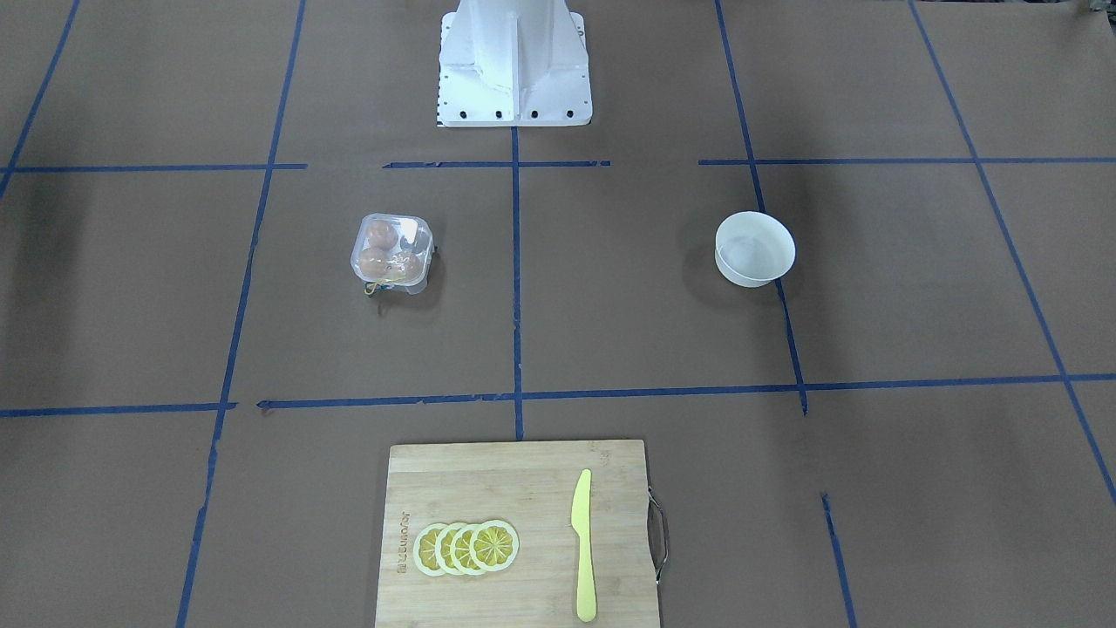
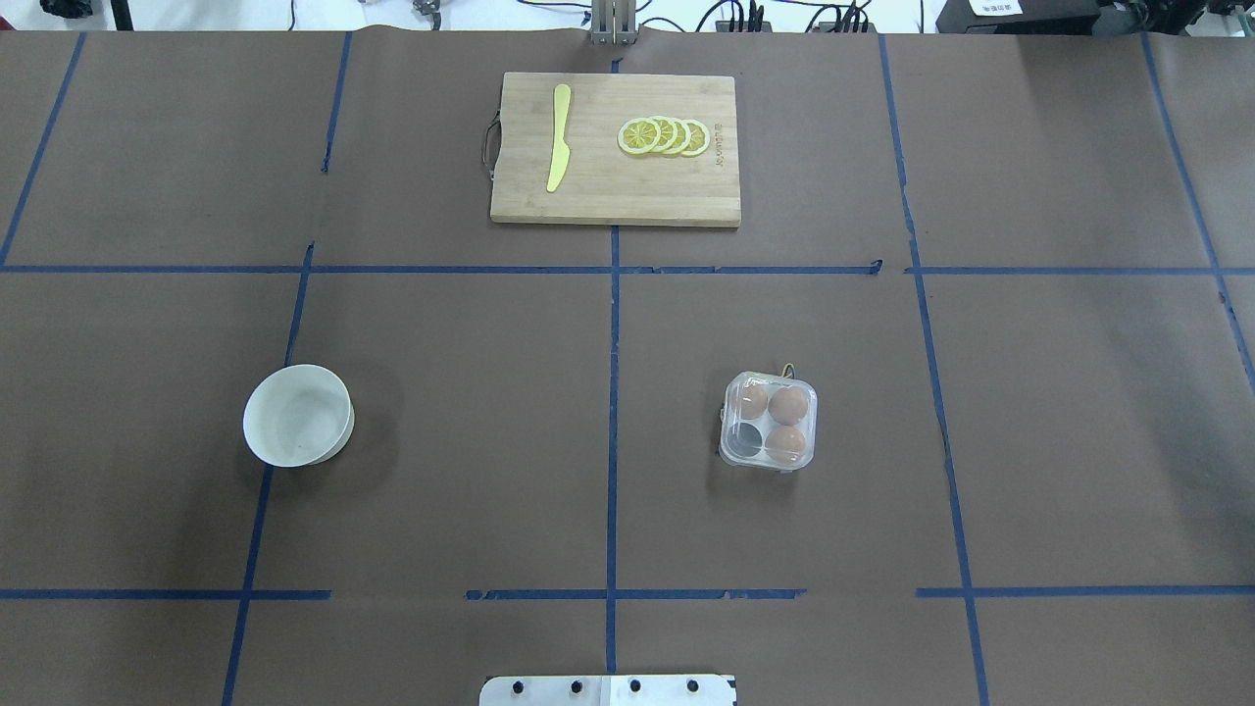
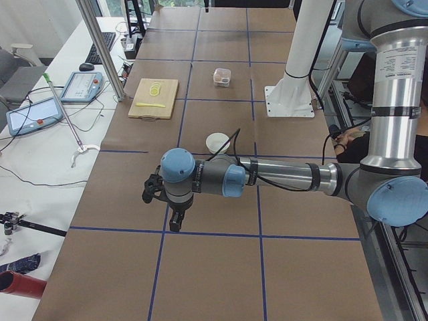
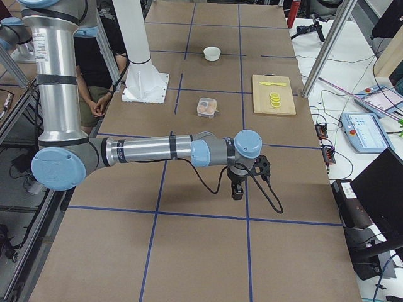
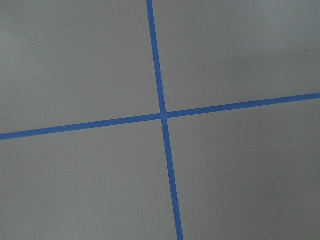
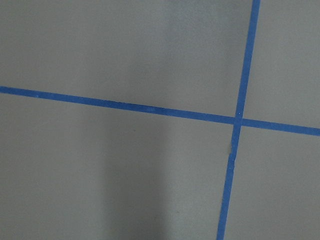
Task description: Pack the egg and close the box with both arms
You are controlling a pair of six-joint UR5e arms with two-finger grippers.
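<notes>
Clear box (image 2: 769,421) w/ 3 eggs (image 2: 788,405) looks light: your reach could shove it across the counter (image 2: 490,441); left gripper (image 3: 175,221), right gripper (image 4: 237,190): can't tell if open

Built as two jointed arms on one white pedestal (image 1: 514,61), flared at the foot and fixed through a row of dark screw holes. Clad along the left arm (image 3: 287,177) in brushed silver tube, banded black at the seams, with grey joint housings and pale blue round caps. Finished the same on the right arm (image 4: 145,150). Tipped in black at both ends: left gripper (image 3: 175,224), right gripper (image 4: 237,192). Hung with a thin black cable looping loose by each wrist.
</notes>
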